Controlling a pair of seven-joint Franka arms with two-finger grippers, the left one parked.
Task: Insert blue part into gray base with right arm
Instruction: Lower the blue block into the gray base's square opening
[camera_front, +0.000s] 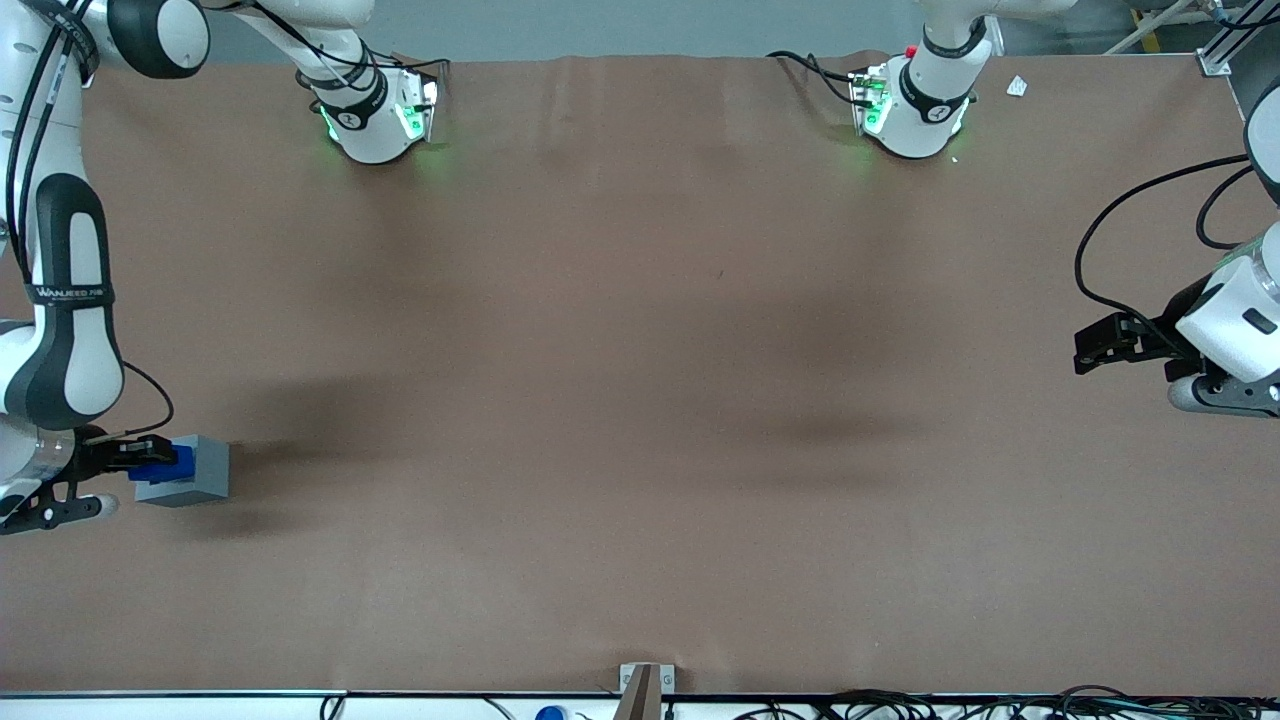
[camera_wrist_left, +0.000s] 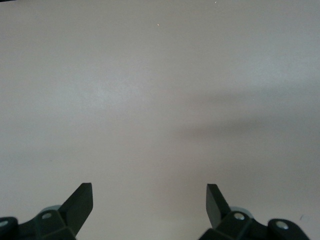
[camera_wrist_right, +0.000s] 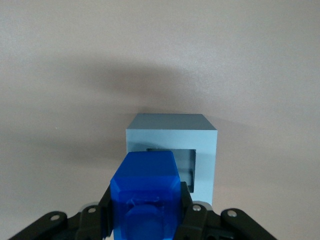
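Note:
The gray base (camera_front: 190, 472) lies on the brown table at the working arm's end, its square recess facing up toward my gripper. In the right wrist view the base (camera_wrist_right: 172, 131) shows the dark recess (camera_wrist_right: 189, 160) partly covered by the blue part (camera_wrist_right: 145, 192). My gripper (camera_front: 150, 462) is shut on the blue part (camera_front: 160, 466) and holds it right at the base's open face. Its black fingers (camera_wrist_right: 105, 210) press on both sides of the blue part. I cannot tell whether the part's tip has entered the recess.
The working arm's white links (camera_front: 60, 330) rise beside the base at the table's end. Both arm bases (camera_front: 375, 115) stand farther from the front camera. A small bracket (camera_front: 645, 685) sits at the table's near edge.

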